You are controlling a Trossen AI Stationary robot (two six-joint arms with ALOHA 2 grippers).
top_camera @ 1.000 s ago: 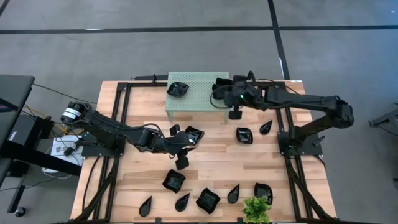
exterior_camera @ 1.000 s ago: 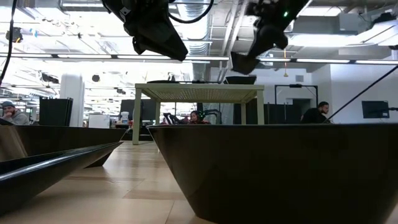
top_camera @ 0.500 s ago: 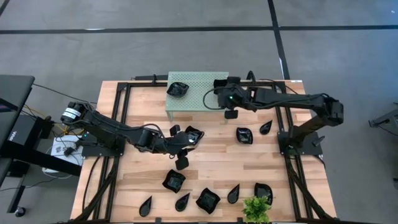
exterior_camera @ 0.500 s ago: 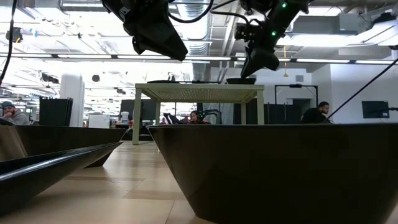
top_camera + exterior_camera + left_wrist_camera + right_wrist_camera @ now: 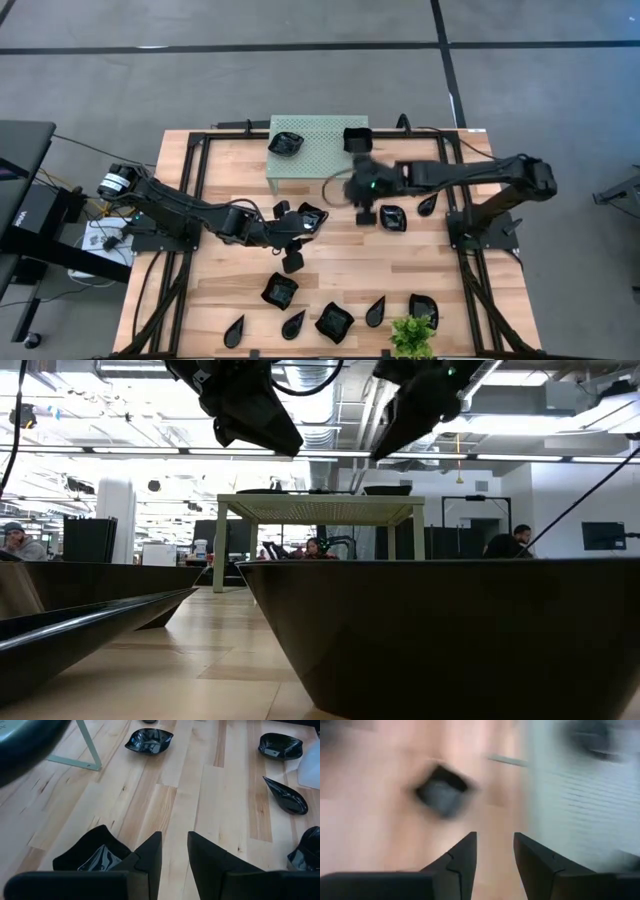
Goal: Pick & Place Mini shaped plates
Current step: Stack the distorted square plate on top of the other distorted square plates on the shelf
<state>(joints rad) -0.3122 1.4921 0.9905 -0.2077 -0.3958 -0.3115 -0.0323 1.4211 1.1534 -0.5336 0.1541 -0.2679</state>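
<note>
Plates: two mini shaped plates (image 5: 286, 143) lie on my green stand (image 5: 318, 150); others lie around on the table (image 5: 340, 262).
Right gripper (image 5: 365, 214): fingers apart, empty, beside the stand.
Left gripper (image 5: 292, 260): fingers parted, empty, above table middle.

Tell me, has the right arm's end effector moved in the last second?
Yes. The right end effector has pulled back off the pale green stand, toward the table's middle, leaving a black plate on it.
</note>
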